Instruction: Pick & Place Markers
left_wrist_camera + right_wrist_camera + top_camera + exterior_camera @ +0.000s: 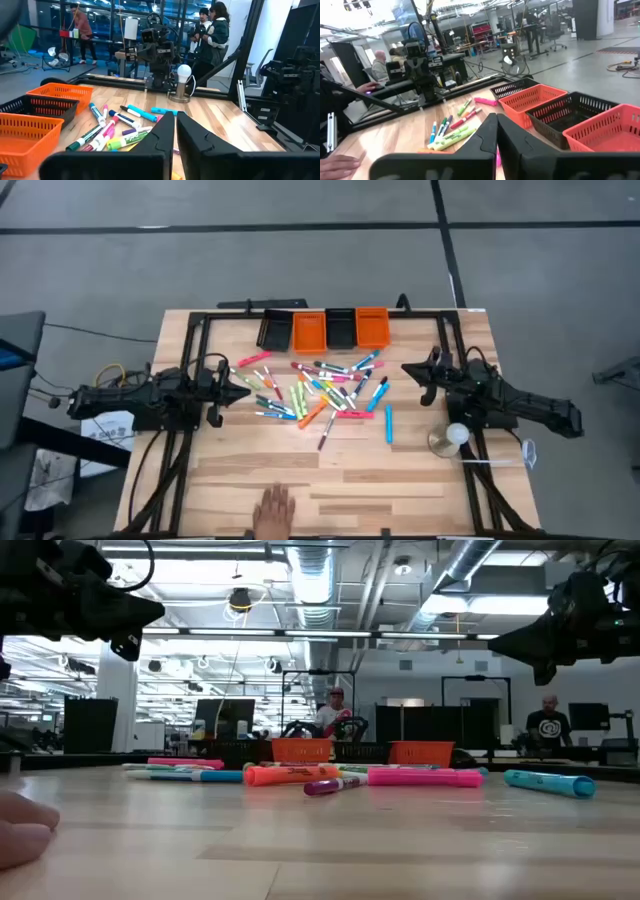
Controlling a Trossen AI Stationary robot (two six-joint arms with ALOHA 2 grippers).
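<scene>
Several markers (318, 390) in pink, blue, green, orange and yellow lie scattered flat on the wooden table's middle, also in the low view (300, 776), the left wrist view (115, 131) and the right wrist view (451, 131). My left gripper (245, 391) hovers shut at the pile's left side, above the table. My right gripper (406, 370) hovers shut at the pile's right side. Both shut fingertip pairs show in the wrist views (175, 117) (496, 119), with nothing between them.
Two orange bins (309, 330) (372, 327) and two black bins (276, 330) (341, 328) stand in a row at the table's far edge. A white bulb on a round base (450, 438) stands at the right. A person's hand (274, 508) rests on the near edge.
</scene>
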